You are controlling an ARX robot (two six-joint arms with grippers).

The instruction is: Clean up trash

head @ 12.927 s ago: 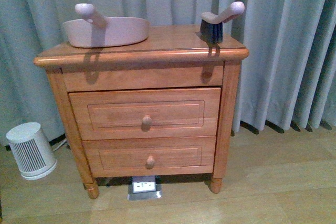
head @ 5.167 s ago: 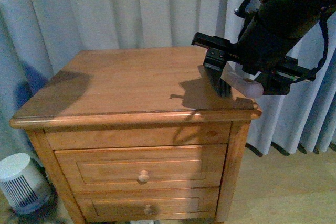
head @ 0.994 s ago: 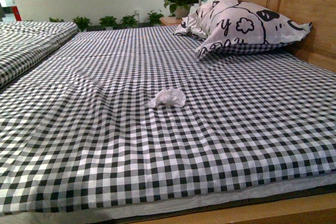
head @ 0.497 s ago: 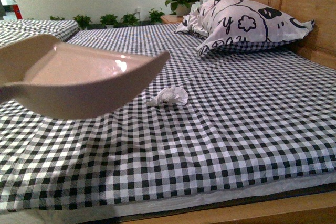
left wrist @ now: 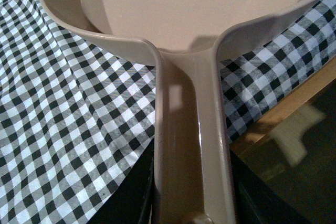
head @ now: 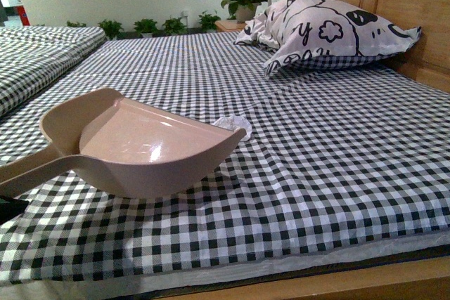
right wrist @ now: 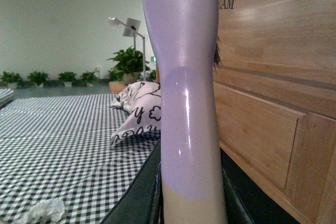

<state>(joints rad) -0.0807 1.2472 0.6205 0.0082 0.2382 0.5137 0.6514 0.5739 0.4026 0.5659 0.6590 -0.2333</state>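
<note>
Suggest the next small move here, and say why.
Probably bring the brush down beyond the wad and sweep it into the dustpan. The dustpan's lip sits right beside the wad, partly hiding it in the front view, and the dustpan is empty. The right gripper holds the brush out of the front view, clear of the wad, which lies on the sheet.

dustpan, brush, wad, pillow — one each

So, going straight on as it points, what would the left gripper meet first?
Probably the trash, just beyond the lip of the dustpan that the left gripper holds; depth is unclear.
</note>
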